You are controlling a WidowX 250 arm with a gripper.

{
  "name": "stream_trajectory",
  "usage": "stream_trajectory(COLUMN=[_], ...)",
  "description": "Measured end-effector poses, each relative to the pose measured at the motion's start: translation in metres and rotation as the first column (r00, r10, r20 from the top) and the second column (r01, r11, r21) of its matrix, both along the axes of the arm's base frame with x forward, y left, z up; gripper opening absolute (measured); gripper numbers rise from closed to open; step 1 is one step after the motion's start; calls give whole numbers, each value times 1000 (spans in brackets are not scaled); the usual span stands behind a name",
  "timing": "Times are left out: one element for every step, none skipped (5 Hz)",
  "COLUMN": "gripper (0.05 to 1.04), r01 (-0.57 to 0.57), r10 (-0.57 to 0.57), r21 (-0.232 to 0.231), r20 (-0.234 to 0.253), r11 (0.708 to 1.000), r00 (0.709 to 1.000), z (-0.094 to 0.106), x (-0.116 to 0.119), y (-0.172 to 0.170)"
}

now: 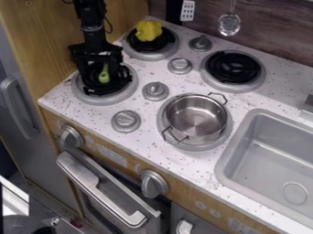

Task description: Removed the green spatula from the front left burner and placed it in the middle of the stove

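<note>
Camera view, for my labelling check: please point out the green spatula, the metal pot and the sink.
Green spatula (105,78): camera view, on its wider lower part.
Metal pot (196,119): camera view, on its inside bottom.
Sink (263,167): camera view, on its bare floor.

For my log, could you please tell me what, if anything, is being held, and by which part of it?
That cannot be told: the green spatula shows at the end effector, over the front left burner, but any grip is unclear.
</note>
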State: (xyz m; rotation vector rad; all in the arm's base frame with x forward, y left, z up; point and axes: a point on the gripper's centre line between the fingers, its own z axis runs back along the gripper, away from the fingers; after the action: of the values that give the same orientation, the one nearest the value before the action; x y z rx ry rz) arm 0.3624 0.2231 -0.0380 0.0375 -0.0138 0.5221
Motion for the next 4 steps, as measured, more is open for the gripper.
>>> stream_trajectory(gripper=[948,690,432,395], r01=[3,3,16,31], r10=[-3,-3,-16,-31], r21=[9,11,13,14], r20=[4,7,12,31], r11=[1000,1000,1000,999], r00=[1000,1000,1000,999], z=[-1,0,-1,0], x=[1,3,5,6], y=[0,-2,-8,-13])
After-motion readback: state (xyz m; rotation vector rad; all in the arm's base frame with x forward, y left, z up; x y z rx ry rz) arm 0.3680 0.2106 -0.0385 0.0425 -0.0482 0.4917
